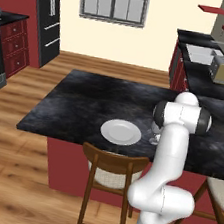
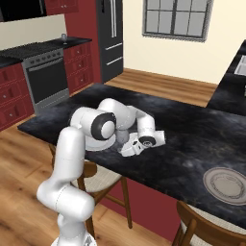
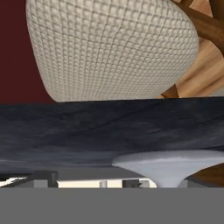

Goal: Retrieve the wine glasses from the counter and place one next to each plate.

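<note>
- The wine glass (image 1: 155, 133) stands upright on the black counter (image 1: 80, 99), just beside the right edge of the white plate (image 1: 121, 132). It looks like a fair place for it.
- The gripper (image 2: 129, 148) is low over the counter, right at the glass. The arm hides most of it from the base, so you cannot tell whether the fingers are spread or closed on the stem. Treat the glass as possibly held.
- In the hand view the round foot (image 3: 170, 165) of the glass sits flat against the stone. The woven chair cushion (image 3: 109, 48) shows beyond the counter's edge, so the hand is rolled over and its top is not the room's top.
- The step in hand is most likely letting go and backing off. Make sure the fingers stand clear of the stem on both sides before you move.
- Draw the hand straight back along its own line. Do not lift or swing first, since a finger catching the bowl would tip the glass onto the plate.
- Keep the elbow high as you withdraw; it hangs well to the right of the plate.
- A second glass (image 2: 64, 37) waits on the far counter by the stove. The greyish plate (image 2: 225, 184) has no glass beside it yet.
</note>
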Robot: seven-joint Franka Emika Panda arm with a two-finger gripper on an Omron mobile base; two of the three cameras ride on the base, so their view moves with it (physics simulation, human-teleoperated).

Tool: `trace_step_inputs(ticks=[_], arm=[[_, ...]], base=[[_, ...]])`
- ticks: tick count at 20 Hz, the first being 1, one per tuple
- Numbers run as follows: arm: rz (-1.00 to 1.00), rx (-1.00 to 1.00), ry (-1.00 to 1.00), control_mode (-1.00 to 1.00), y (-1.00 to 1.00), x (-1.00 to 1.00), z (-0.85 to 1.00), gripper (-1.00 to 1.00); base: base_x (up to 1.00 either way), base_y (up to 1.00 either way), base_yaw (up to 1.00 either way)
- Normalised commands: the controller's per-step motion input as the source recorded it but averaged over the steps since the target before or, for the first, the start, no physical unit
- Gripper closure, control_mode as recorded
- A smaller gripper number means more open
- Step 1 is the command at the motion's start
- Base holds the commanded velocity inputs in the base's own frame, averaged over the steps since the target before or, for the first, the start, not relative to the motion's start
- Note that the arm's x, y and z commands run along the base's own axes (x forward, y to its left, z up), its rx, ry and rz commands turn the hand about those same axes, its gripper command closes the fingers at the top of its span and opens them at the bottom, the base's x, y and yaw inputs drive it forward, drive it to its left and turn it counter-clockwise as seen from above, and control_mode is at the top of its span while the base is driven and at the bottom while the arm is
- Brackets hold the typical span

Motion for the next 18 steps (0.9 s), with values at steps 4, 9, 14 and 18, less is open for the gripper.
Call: trace_step_inputs(ticks=[4,9,14,18], arm=[[-0.02,0.0,0.0,-1.0,-0.04,0.14,-0.58,-1.0],[-0.08,0.0,0.0,-1.0,0.24,0.06,-0.54,-1.0],[-0.04,0.0,-0.04,-1.0,-0.11,0.03,-0.32,-1.0],[0.0,0.01,0.0,-1.0,-0.08,0.32,-0.29,-1.0]], base=[[0.0,0.0,0.0],[0.0,0.0,0.0],[0.0,0.0,0.0],[0.0,0.0,0.0]])
